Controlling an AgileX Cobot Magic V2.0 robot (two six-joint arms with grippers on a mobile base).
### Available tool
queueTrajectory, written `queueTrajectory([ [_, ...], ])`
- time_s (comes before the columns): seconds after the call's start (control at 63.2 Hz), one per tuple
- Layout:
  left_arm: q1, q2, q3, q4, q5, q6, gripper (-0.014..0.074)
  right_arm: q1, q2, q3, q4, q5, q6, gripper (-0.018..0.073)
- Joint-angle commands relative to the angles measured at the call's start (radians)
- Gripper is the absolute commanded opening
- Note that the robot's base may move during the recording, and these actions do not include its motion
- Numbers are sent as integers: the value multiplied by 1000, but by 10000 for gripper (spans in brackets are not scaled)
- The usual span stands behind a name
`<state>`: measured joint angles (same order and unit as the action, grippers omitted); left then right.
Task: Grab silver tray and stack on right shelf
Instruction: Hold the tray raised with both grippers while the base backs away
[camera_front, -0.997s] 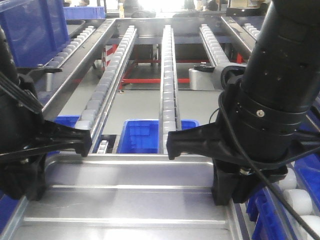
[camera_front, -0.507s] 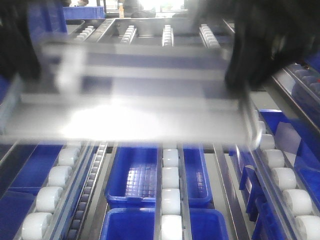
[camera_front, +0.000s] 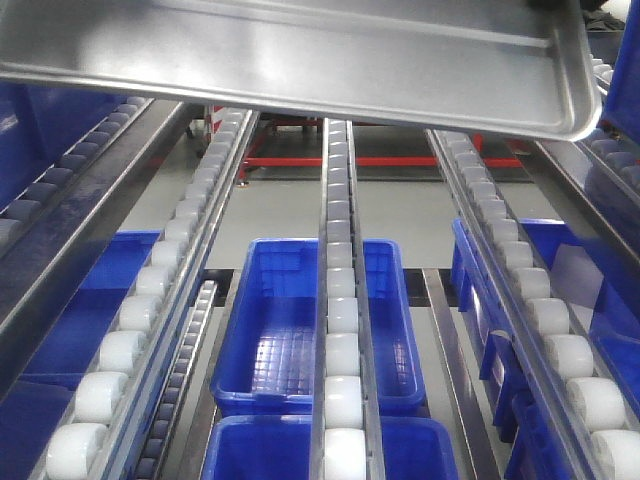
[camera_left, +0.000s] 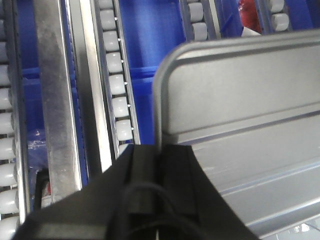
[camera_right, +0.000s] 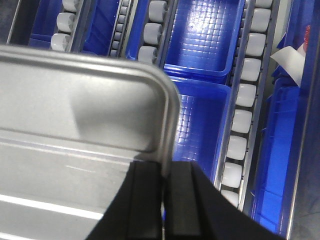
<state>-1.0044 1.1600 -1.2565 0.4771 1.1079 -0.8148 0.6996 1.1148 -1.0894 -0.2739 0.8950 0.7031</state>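
Shiny ribbed silver tray (camera_front: 300, 50) aloft, tilted, above the roller-lined right shelf (camera_front: 341, 318).

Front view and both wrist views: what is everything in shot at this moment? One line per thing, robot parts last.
silver tray: one, shiny bare metal, held above the rails, across the top of the front view.
roller shelf: one, grey steel rails lined with white rollers, several rails running away below the tray.
bins: several, blue, under the rails.
frame: one, red, low down beyond the bins.
sheet: one, white, beside the rightmost rail in the right wrist view.
left hand: one, black, closed on the tray's rim near a corner.
right hand: one, black, closed on the tray's rim near another corner.
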Motion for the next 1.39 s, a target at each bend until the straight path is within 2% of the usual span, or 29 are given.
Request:
queueTrajectory([
  [0.0, -9, -13, -34, 83, 20, -11, -101, -1, -25, -37, -61, -23, -20, 57],
  [0.443, -9, 12, -34, 86, 63, -11, -101, -1, -23, -37, -61, -17, -20, 57],
  [1.377, -9, 12, -34, 86, 63, -11, -101, -1, -21, -37, -61, -17, -20, 57],
])
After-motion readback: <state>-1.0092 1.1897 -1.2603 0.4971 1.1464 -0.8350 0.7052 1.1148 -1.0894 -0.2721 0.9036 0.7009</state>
